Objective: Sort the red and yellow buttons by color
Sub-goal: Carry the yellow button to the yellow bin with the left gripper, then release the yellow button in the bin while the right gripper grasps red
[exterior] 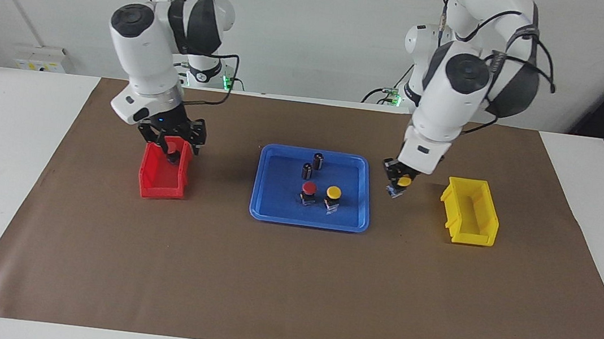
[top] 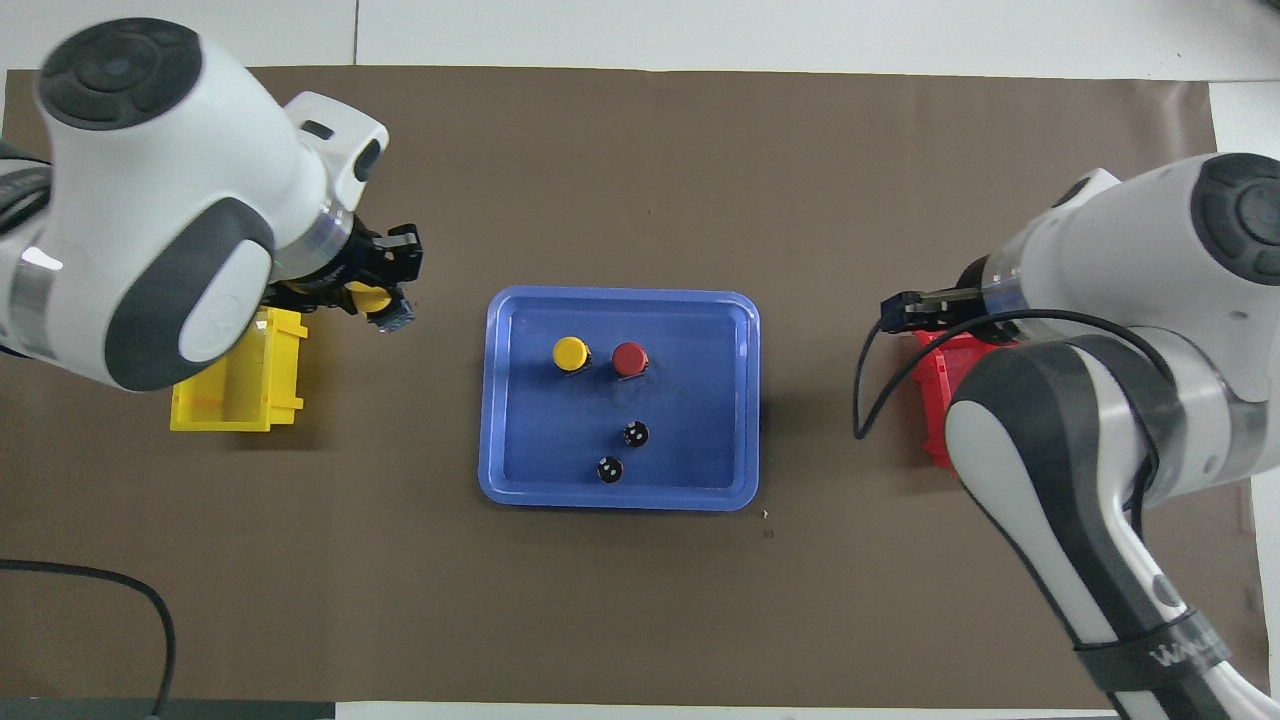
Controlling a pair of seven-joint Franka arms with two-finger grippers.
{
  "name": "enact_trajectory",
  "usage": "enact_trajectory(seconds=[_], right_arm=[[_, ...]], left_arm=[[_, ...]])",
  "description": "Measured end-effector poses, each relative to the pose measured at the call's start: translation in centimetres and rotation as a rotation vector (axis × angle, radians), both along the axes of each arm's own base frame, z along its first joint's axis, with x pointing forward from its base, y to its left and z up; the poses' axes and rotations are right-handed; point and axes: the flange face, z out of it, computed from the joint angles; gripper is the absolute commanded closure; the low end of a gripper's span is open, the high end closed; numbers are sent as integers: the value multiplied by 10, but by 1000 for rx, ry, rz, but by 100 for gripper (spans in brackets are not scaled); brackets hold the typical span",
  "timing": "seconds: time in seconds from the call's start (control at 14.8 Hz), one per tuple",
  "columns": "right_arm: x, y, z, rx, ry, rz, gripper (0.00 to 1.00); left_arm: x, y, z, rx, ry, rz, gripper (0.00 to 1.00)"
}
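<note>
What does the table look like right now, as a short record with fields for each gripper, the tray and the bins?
left gripper: shut on yellow button, over the mat between blue tray and yellow bin
right gripper: open over red bin; a red button beneath it
tray: red button, yellow button, two dark cylinders
yellow bin: empty

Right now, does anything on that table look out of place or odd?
Nothing is spilled or damaged. Only two dark capless cylinders in the blue tray stand out: they match neither the red bin nor the yellow bin.
</note>
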Motion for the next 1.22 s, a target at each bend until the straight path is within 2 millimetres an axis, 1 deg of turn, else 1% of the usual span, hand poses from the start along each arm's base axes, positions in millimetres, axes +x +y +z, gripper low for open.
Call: enact_trajectory(seconds=[0.07,0.14,0.2,0.27,0.34,0.41,0.54,0.61,0.74,0.88,0.95,1.08,1.22], right_arm=[[2,41,4,13,-5,-34,17],[5,77,5,23,-10,-61,17],[9,107,1,25,-12,-79,17],[13,134,-10,22,-8,-95,17],[16,159,-24,10,-6,-110,17],[18,181,-40,-3,-13,-123,17],[18,217,-72,-19,-24,-125,17],[15,231,-83,-19,-36,-114,17],[9,246,-95,-26,-42,-98,17],[7,246,-101,-36,-36,-94,17],[6,245,-106,-42,-31,-94,18],[3,243,-119,-43,-35,-89,18],[-1,241,-131,-50,-30,-84,18]], left_arm=[[6,39,7,0,3,-6,99],[10,76,13,-1,8,-14,99],[13,111,15,-3,13,-17,99],[15,140,13,-5,19,-11,99],[14,160,8,-4,29,6,99],[11,174,1,-1,40,29,99],[1,189,-19,11,50,68,99],[-6,192,-31,20,43,88,99],[-20,190,-51,38,22,109,99],[-32,185,-63,49,13,91,99],[-37,182,-67,50,16,49,99],[-41,179,-74,46,27,-35,99],[-42,178,-85,41,9,-65,99]])
